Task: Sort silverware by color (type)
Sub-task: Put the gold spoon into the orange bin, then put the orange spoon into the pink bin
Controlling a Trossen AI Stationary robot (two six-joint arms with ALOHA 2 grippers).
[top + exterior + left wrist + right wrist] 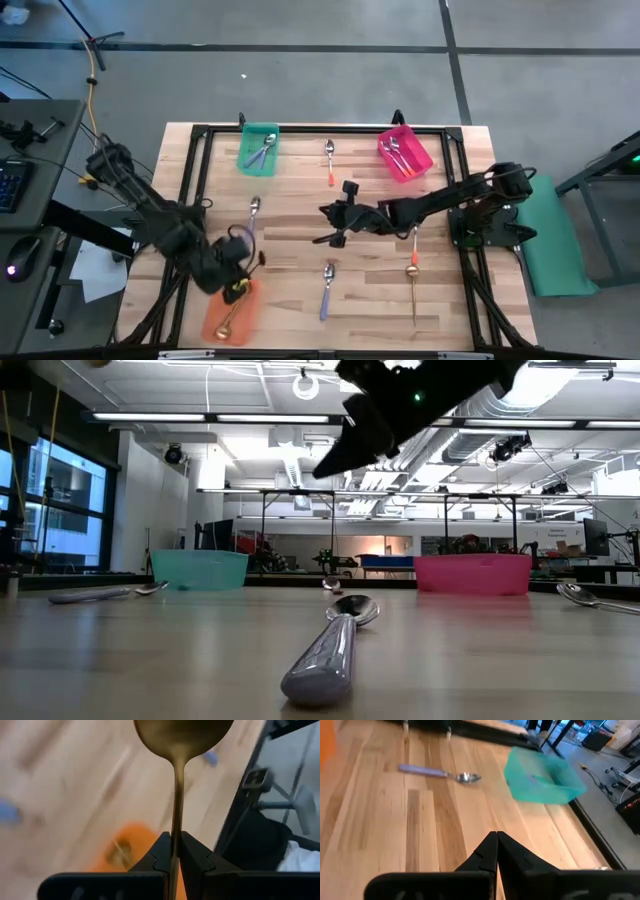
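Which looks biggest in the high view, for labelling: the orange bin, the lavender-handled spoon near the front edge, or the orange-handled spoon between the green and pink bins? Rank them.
1. Orange plastic bin, clearly largest.
2. Lavender-handled spoon.
3. Orange-handled spoon, only slightly shorter-looking, so nearly alike.

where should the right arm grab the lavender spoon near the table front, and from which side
Grip the lavender-handled spoon mid-handle, coming straight down from above. It lies flat on the table, bowl toward the far side, so the fingers should close across the slim handle, not the wider bowl.
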